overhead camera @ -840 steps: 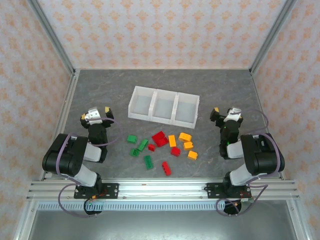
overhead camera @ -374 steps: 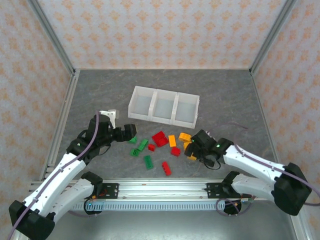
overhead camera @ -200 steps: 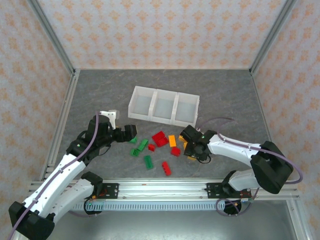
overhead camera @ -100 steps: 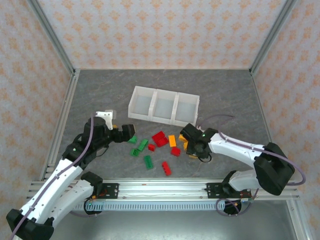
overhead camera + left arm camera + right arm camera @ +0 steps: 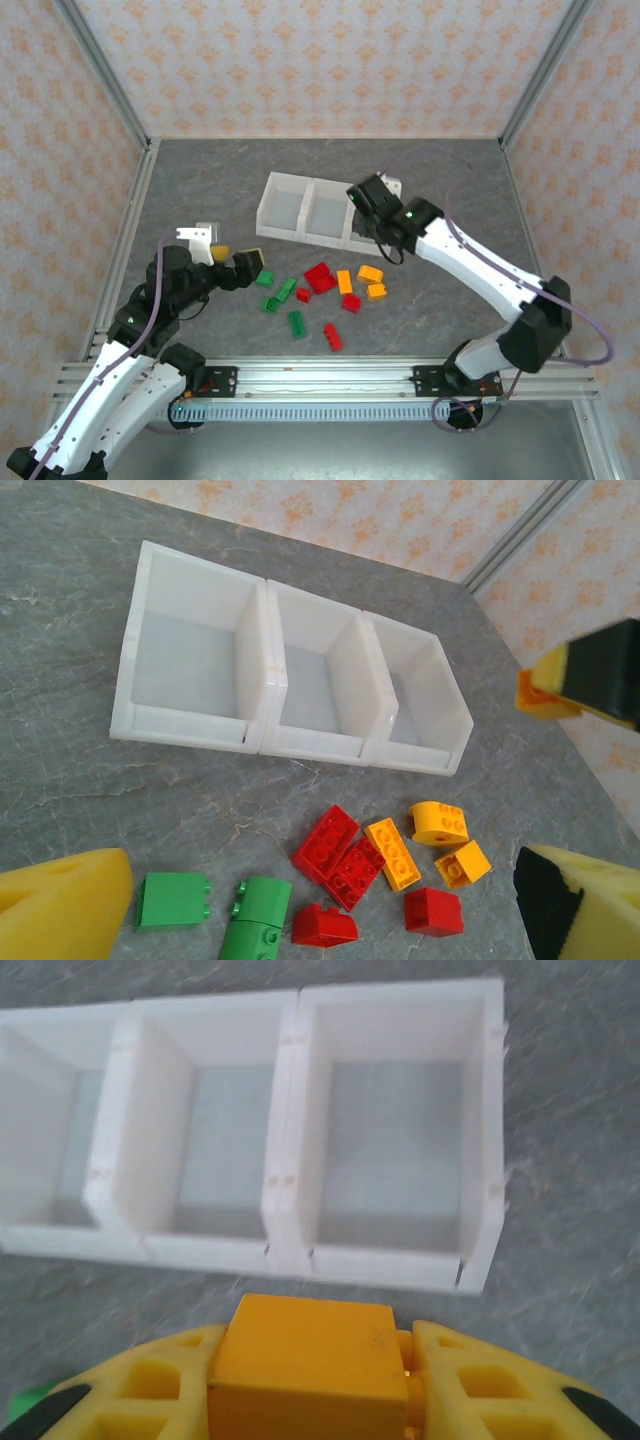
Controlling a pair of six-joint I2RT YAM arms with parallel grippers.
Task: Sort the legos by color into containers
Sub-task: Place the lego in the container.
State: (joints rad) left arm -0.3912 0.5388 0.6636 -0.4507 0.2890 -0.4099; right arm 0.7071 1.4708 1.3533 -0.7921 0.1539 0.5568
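Four green legos we are counting just right of our open left fingers, then five red legos and three orange legos lying on the worktop; our right fingers are gripping one orange brick by the rightmost of three containers.

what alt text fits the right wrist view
An orange-yellow lego is pinched between the right arm's yellow fingers at the bottom edge, just short of a row of three white bins that look empty, on a grey table.
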